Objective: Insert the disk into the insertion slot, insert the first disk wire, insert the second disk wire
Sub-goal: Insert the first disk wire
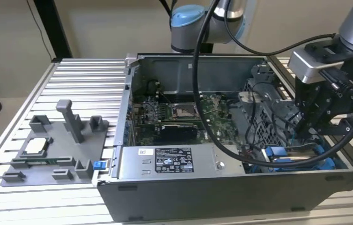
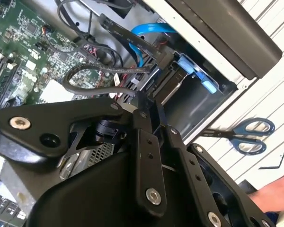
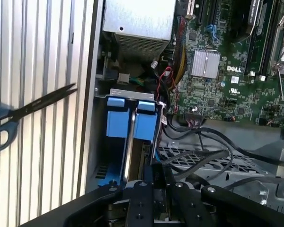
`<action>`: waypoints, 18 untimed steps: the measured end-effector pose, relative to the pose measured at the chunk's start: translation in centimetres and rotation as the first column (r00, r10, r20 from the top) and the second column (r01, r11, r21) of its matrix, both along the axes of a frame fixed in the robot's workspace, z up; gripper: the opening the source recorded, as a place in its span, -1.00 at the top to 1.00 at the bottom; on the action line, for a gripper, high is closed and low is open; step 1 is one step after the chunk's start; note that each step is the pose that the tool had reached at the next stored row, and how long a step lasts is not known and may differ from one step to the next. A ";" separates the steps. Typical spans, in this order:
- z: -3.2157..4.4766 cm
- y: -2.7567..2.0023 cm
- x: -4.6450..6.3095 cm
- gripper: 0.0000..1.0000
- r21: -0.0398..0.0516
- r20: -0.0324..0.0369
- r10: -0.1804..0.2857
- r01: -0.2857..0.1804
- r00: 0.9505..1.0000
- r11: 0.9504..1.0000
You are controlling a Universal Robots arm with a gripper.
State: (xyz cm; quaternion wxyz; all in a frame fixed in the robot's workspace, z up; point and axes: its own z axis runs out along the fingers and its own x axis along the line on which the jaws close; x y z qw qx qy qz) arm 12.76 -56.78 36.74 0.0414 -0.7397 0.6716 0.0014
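Observation:
The insertion slot (image 1: 329,164) is the grey bay with blue rails in the case corner at the exterior view's right, and its blue tabs (image 3: 118,123) show in the first wrist view. The disk (image 3: 128,158) stands edge-on inside it, between the blue parts. My gripper (image 1: 305,129) hangs right over the bay. Its fingers are pinched together (image 3: 156,174) at the disk's end, and a black disk wire (image 3: 199,158) runs into them. In the second wrist view the gripper (image 2: 141,101) is shut beside a black flat wire (image 2: 146,52) and a blue cable (image 2: 146,28).
Scissors (image 2: 248,137) lie on the ribbed table just outside the case, and a hand (image 2: 274,194) rests near them. The grey power supply box (image 1: 170,161) and the motherboard (image 1: 183,112) fill the case. A grey parts fixture (image 1: 51,150) sits at the exterior view's left.

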 end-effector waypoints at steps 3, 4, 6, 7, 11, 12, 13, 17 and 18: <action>0.00 0.00 0.0 1.00 0.000 0.000 0.000 0.000 1.000 1.000; 0.00 0.00 0.0 1.00 0.000 0.000 0.000 0.000 1.000 1.000; -0.01 0.00 0.3 1.00 0.000 -0.002 -0.001 0.001 1.000 1.000; -0.01 -0.01 0.5 1.00 0.000 -0.003 -0.001 0.001 1.000 1.000; -0.01 -0.02 1.0 1.00 0.000 -0.009 -0.005 0.005 1.000 1.000; -0.01 -0.03 1.0 1.00 0.000 -0.010 -0.012 0.012 1.000 1.000; -0.03 -0.03 1.0 1.00 0.000 -0.011 -0.023 0.023 1.000 1.000; -0.16 -0.03 1.0 1.00 0.000 -0.012 -0.085 0.085 0.996 0.996; -0.19 -0.03 1.0 1.00 0.000 -0.012 -0.099 0.099 0.995 0.995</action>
